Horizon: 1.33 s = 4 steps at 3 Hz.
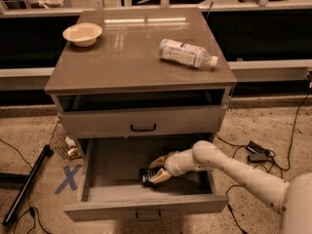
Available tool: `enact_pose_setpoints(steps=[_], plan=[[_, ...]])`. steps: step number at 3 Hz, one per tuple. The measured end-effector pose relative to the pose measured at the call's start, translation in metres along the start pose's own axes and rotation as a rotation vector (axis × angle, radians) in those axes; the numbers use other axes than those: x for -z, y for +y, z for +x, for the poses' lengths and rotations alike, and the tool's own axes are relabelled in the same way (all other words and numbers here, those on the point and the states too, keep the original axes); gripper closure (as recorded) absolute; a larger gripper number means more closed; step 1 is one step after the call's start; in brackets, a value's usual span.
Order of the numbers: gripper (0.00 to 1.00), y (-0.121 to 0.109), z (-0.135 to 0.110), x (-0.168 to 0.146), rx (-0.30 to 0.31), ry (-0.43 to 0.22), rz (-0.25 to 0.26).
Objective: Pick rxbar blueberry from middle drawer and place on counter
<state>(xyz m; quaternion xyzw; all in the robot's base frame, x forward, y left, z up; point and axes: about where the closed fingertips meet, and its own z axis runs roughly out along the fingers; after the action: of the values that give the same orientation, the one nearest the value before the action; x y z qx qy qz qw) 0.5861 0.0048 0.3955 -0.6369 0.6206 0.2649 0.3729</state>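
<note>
The rxbar blueberry (145,175) is a small dark bar lying on the floor of the pulled-out middle drawer (146,209), near its centre. My gripper (153,171) reaches into the drawer from the right and is down at the bar's right end. Its two tan fingers stand apart, one above and one below the bar's end, and the bar still rests on the drawer floor. The counter (122,57) is the glossy grey-brown top of the cabinet above.
A clear water bottle (187,53) lies on its side on the counter's right part, and a cream bowl (82,33) stands at its back left. The handled drawer front (143,122) above is shut. A wire basket (63,143), a dark pole (27,184) and a blue X mark (68,178) are on the floor to the left; cables (258,152) lie to the right.
</note>
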Motion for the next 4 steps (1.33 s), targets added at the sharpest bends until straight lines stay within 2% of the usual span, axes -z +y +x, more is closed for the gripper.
enact_pose_setpoints(steps=[1,2,3,4], plan=[[1.0,-0.002,-0.049,0.061,0.026,-0.151,0.088],[1.0,0.004,-0.111,0.127,0.038,-0.242,0.11],[1.0,0.004,-0.16,0.163,0.101,-0.243,0.077],[1.0,-0.005,-0.205,0.197,0.164,-0.157,0.073]])
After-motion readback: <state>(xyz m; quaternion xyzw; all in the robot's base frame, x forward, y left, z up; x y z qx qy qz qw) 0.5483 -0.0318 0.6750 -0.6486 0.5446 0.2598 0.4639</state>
